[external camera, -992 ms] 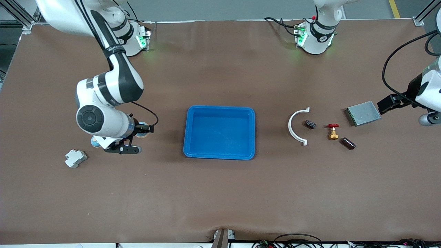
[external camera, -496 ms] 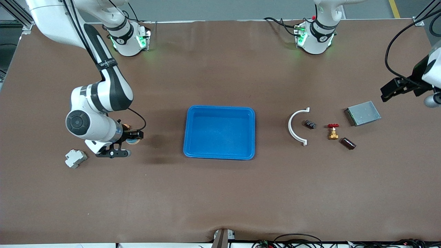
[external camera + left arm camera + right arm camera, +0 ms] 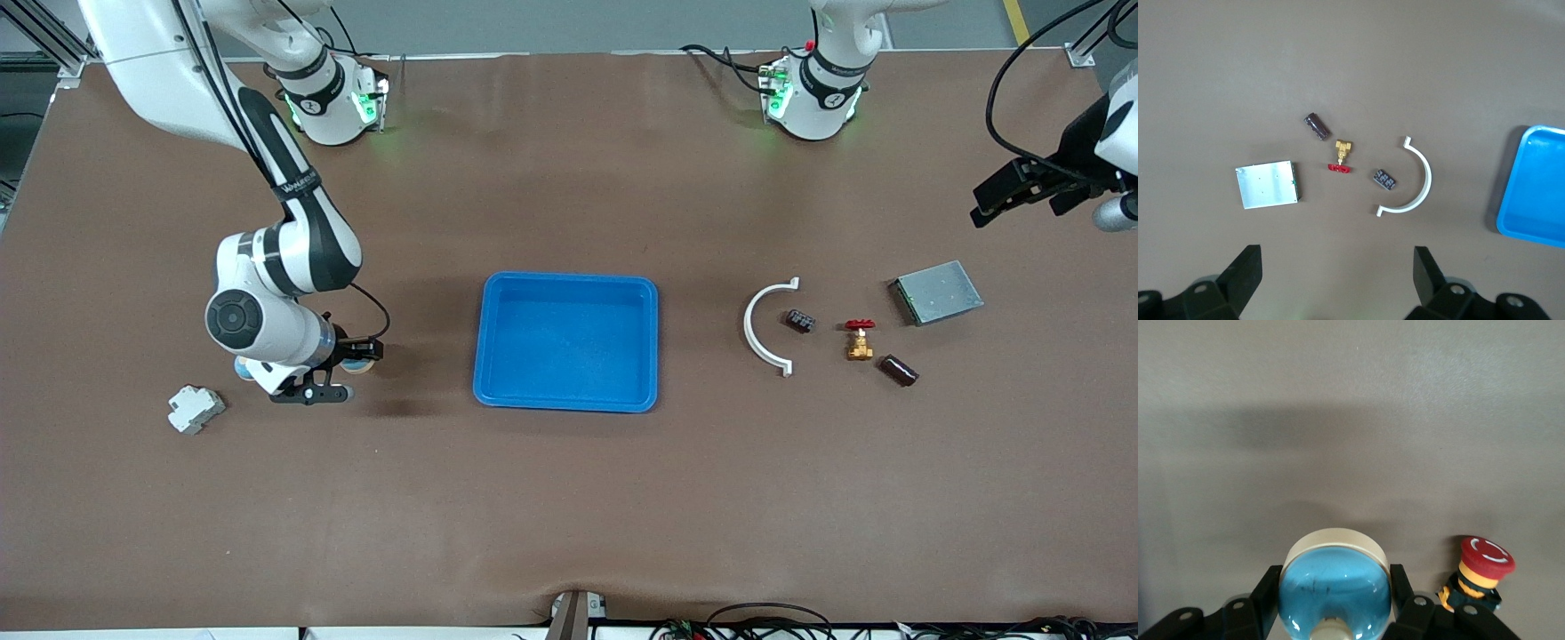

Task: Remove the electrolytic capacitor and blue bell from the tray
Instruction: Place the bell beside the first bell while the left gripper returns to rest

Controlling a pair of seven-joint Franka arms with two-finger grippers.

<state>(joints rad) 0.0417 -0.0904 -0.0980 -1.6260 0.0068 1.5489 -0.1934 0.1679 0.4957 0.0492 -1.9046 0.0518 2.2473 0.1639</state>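
Observation:
The bell [image 3: 1334,590] is a blue dome on a cream base. My right gripper [image 3: 1334,607] is shut on it, one black finger on each side. In the front view that gripper [image 3: 354,369] holds the bell [image 3: 359,364] low over the table, between the blue tray and the right arm's end. The capacitor [image 3: 898,370], a dark brown cylinder, lies on the table toward the left arm's end; it also shows in the left wrist view [image 3: 1315,127]. My left gripper [image 3: 1000,191] is open and empty, up in the air beside the grey metal box; its fingers [image 3: 1245,270] stand wide apart.
The blue tray [image 3: 569,280] sits mid-table. Near the capacitor are a white curved piece [image 3: 754,333], a small black block [image 3: 799,321], a brass valve with a red handle [image 3: 859,342] and a grey metal box [image 3: 936,292]. A red push button [image 3: 1481,570] and a white breaker [image 3: 196,409] lie near the right gripper.
My left gripper has drawn away from the grey metal box, toward the robots' bases. My right gripper, still holding the bell, shifted toward its end of the table and then back.

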